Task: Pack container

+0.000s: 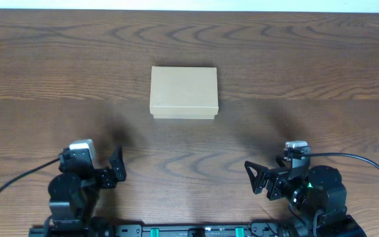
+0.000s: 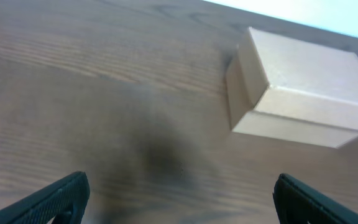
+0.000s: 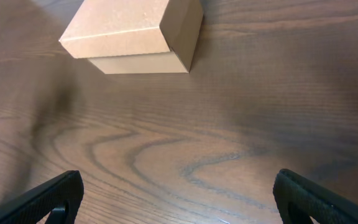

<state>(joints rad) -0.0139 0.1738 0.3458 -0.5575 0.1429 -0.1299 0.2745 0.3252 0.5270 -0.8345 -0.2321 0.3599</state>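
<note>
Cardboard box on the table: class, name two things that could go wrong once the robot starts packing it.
1. The box is shut; prying it open may slide it across the smooth table.
2. The left tool and right tool, both open, could collide reaching in together.

The surface was dark brown wood with a bold grain, long streaks running side to side across its far half and looping oval swirls in its near half. Soft, blurred shadows lay on it in two patches, one toward the near left and one toward the near right. Beyond its far edge ran a narrow pale strip, whitish and featureless, with too little of it showing to tell what it was.
</note>
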